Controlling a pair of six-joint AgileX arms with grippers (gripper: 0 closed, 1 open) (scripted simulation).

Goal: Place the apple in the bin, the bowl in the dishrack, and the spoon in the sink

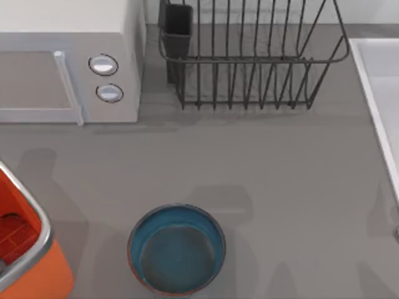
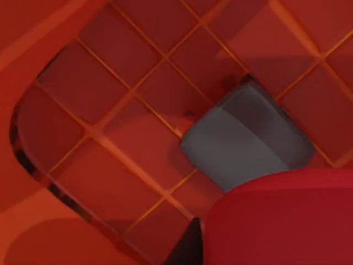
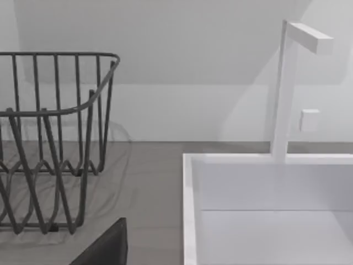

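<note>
My left gripper (image 2: 231,182) is down inside the orange bin (image 1: 47,274), above its red gridded floor (image 2: 127,83). It is shut on the red apple (image 2: 281,221), and one grey finger (image 2: 242,138) sticks out past the fruit. The teal-blue bowl (image 1: 176,249) with its reddish rim stands upright on the counter at the front middle, with nothing in it. The black wire dishrack (image 1: 249,62) stands at the back, also seen as the rack (image 3: 49,143). The white sink (image 1: 380,87) lies along the right edge. A dark part of my right gripper (image 3: 105,251) faces the rack and the sink basin (image 3: 265,221). The spoon is out of view.
A white microwave (image 1: 68,62) with two round knobs fills the back left corner. A white faucet (image 3: 284,88) rises behind the sink. The dishrack's dark cutlery cup (image 1: 177,28) sits at its left corner. Grey counter (image 1: 262,162) stretches between the bowl and the rack.
</note>
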